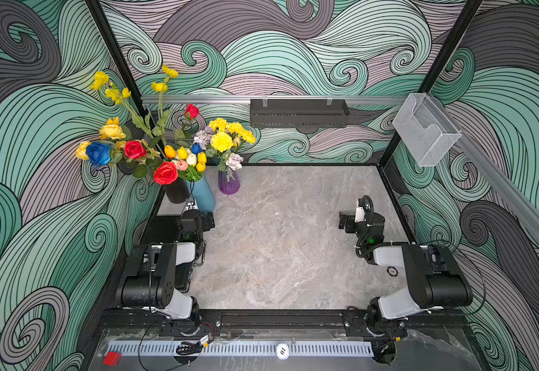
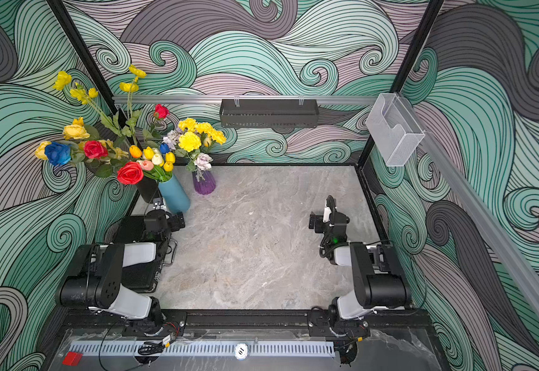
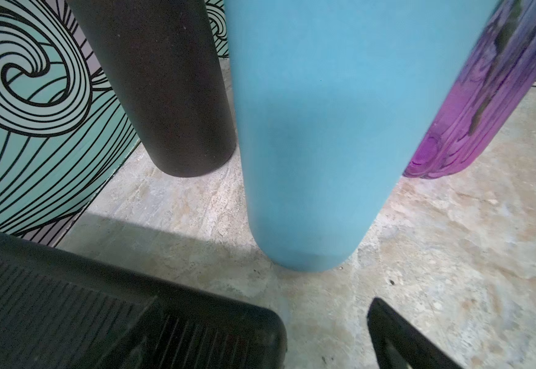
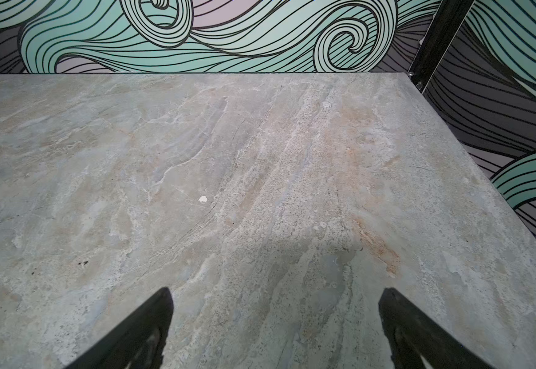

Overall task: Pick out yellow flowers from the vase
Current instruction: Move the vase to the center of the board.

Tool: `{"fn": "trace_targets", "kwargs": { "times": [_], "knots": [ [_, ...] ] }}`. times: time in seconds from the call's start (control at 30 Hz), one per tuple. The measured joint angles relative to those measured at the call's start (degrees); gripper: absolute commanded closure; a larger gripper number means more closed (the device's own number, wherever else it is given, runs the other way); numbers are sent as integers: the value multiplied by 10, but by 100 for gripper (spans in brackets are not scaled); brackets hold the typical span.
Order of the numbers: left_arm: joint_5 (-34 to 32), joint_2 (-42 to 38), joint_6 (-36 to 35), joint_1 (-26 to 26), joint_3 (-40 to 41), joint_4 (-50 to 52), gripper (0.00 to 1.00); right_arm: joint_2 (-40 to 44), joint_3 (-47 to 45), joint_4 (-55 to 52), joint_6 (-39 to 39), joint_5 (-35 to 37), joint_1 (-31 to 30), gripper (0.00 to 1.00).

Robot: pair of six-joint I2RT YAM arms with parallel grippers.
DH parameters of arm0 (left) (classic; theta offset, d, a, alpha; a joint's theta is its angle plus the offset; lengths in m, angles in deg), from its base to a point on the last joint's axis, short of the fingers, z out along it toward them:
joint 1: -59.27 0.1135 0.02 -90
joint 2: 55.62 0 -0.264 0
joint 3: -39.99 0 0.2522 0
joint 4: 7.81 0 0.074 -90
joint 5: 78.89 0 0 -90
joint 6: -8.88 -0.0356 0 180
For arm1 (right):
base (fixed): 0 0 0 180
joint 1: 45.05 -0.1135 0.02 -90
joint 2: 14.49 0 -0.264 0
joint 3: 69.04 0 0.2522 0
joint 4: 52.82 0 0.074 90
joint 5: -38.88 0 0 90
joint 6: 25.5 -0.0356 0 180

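Left wrist view: left gripper (image 3: 268, 302) spread wide, empty, blue vase (image 3: 308, 143) just ahead. Beyond it the yellow flowers (image 1: 221, 141) stand in vases (image 1: 228, 183); the right gripper (image 4: 278, 292), well apart, is likewise spread, empty.

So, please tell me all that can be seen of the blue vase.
The blue vase is a tall, smooth, matte cylinder with a rounded base. It stands upright on the stone-look table near the back left corner, between the black vase and the purple vase; at its base, a gap separates it from the black one. It holds yellow tulips, plus white and pink ones. Nothing grips it.
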Motion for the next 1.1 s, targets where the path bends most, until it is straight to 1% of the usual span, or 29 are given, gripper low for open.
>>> {"fn": "trace_targets", "kwargs": {
  "times": [0.97, 1.03, 1.1],
  "knots": [
    [0, -1, 0, 0, 0, 0, 1, 0, 0, 1, 1, -1, 0, 1],
    [0, -13, -1, -2, 0, 14, 1, 5, -1, 2, 5, -1, -3, 1],
    [-10, -50, -3, -9, 0, 41, 1, 27, -2, -9, 12, 7, -12, 1]
  ]
}}
